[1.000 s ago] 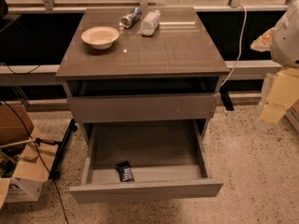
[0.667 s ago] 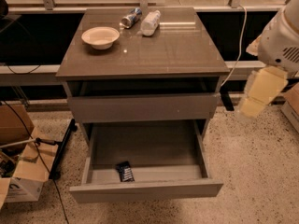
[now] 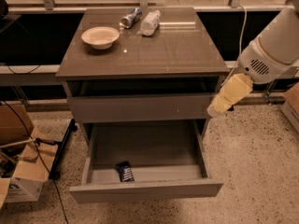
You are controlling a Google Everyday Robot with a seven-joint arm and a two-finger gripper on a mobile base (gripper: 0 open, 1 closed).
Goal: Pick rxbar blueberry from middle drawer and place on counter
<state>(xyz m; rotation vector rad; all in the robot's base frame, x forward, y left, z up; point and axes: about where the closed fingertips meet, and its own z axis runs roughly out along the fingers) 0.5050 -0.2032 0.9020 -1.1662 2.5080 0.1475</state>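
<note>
1. arm slants down from the right; gripper [image 3: 219, 105] beside the cabinet's [image 3: 140, 107] right edge; it is empty; i cannot tell whether it is open or closed.
2. rxbar blueberry [image 3: 124, 171] lies front-left in the open middle drawer [image 3: 145, 190].
3. bowl [image 3: 100, 36], can [image 3: 130, 17], bottle [image 3: 150, 22] on counter [image 3: 168, 50].

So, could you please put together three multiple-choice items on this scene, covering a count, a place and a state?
1. How many things lie on the counter? A) one B) three C) five
2. Where is the rxbar blueberry? A) on the counter B) on the floor C) in the middle drawer, near its front
3. The middle drawer is: A) pulled open B) shut C) taken out
Answers: 1 B, bowl, can and bottle; 2 C, the dark wrapper lies on the drawer's floor; 3 A, its inside shows, while the gripper hangs by the cabinet's right side.
</note>
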